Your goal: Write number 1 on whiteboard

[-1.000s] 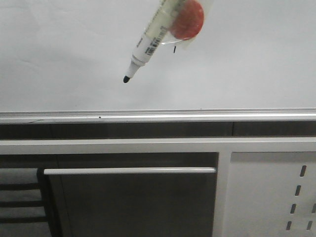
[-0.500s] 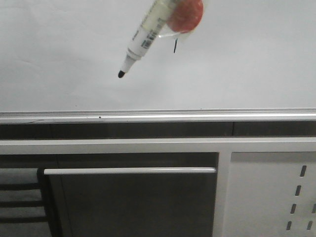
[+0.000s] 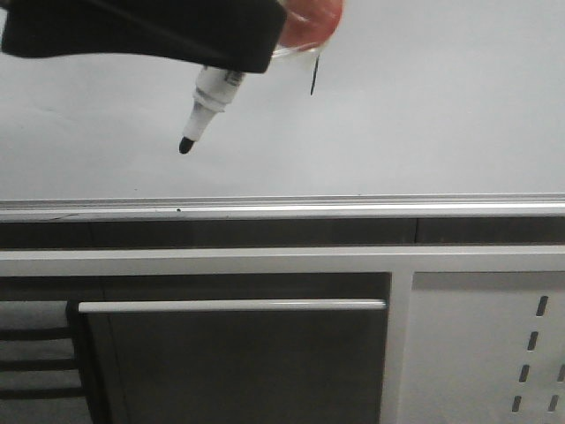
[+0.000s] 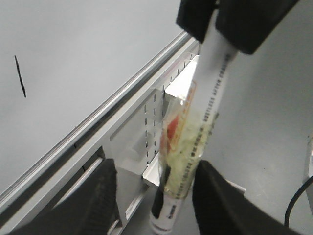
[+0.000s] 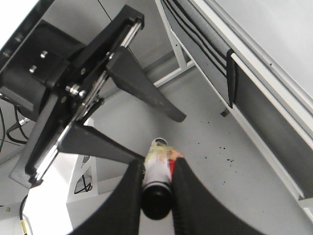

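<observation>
The whiteboard fills the upper front view, and the number 1 is a short black stroke on it, also in the left wrist view. A white marker, wrapped in clear tape with a red patch, hangs tip-down off the board. My right gripper is shut on its capped end. My left gripper is open, its fingers standing either side of the marker; the far-side gap is wide, the other I cannot judge. A black left finger crosses the top of the front view.
A silver edge rail runs below the board. Under it are a white frame with a horizontal bar and a white metal panel with slanted slots. The right wrist view looks down on grey floor beside the table frame.
The marker tip has shifted left and slightly down. The black left gripper finger has come in from the left over the marker's upper part. More of the stroke on the board now shows.
</observation>
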### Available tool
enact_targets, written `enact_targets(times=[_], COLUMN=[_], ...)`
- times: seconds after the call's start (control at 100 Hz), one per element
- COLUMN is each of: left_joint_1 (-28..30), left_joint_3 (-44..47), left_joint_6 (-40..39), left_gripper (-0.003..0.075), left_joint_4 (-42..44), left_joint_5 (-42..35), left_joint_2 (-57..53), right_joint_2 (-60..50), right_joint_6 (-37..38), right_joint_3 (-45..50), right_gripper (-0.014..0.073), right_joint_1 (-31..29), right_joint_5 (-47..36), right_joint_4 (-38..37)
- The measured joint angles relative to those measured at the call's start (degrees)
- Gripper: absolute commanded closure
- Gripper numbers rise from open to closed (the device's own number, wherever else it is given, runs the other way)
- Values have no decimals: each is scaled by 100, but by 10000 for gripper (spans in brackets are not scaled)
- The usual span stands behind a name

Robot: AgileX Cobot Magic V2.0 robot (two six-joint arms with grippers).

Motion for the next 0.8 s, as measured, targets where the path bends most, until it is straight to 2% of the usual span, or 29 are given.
enact_targets(times=[0.53, 0.63, 0.8], left_joint_1=[-10, -10, -22], left_joint_3=[-45, -65, -69], left_joint_6=[37, 73, 154], left_gripper=[505, 573, 741], left_joint_4=[29, 27, 76], left_joint_5=[64, 94, 152], left_joint_2=[10, 10, 10], right_joint_2=[224, 229, 229], right_joint_6=[-11, -11, -19], right_joint_3=[-11, -11, -11], right_gripper=[647, 647, 647], right_joint_1=[162, 176, 198], right_joint_5=[-42, -49, -88], right_joint_4=[22, 22, 1])
